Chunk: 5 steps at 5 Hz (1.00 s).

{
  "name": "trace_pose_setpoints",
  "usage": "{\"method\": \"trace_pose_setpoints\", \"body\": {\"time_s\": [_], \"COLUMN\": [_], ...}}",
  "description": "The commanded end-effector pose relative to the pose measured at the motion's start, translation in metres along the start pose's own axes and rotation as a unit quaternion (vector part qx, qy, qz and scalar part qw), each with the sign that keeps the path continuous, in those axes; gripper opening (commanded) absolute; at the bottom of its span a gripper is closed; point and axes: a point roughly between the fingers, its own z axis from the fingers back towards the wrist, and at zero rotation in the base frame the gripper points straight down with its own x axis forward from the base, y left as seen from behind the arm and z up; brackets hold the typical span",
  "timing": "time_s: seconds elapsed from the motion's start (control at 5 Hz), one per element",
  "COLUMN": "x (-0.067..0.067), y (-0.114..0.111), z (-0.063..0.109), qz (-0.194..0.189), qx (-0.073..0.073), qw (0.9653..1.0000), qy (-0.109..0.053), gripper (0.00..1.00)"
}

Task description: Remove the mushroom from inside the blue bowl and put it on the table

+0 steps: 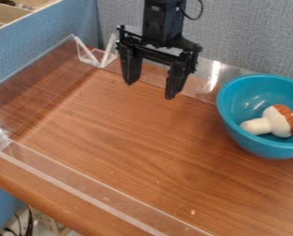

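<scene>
While the mushroom point(271, 121) lies in the blue bowl point(239, 132), whose right side is cut off, the tool point(153, 78) hangs spread apart over the bench point(124, 138).

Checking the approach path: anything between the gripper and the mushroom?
Only the blue bowl itself: the mushroom lies on its side inside, below the rim. The open gripper hangs to the bowl's left over the bare table; nothing else intervenes.
</scene>
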Motion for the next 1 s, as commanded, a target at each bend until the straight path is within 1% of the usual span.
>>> {"method": "trace_pose_setpoints", "body": {"time_s": [0.0, 0.2, 0.4, 0.6, 0.8], "x": [0.013, 0.039, 0.067, 0.08, 0.08], "y": [-0.022, -0.073, -0.124, -0.155, -0.151], "z": [-0.003, -0.013, -0.022, -0.04, -0.045], "qz": [-0.064, -0.178, -0.285, -0.313, -0.31], "qx": [0.002, 0.003, 0.009, 0.012, 0.012], "qw": [0.9979, 0.984, 0.9585, 0.9495, 0.9507], "qy": [0.001, 0.0, -0.008, -0.002, 0.001], "gripper": [1.0, 1.0, 1.0, 1.0, 1.0]}}
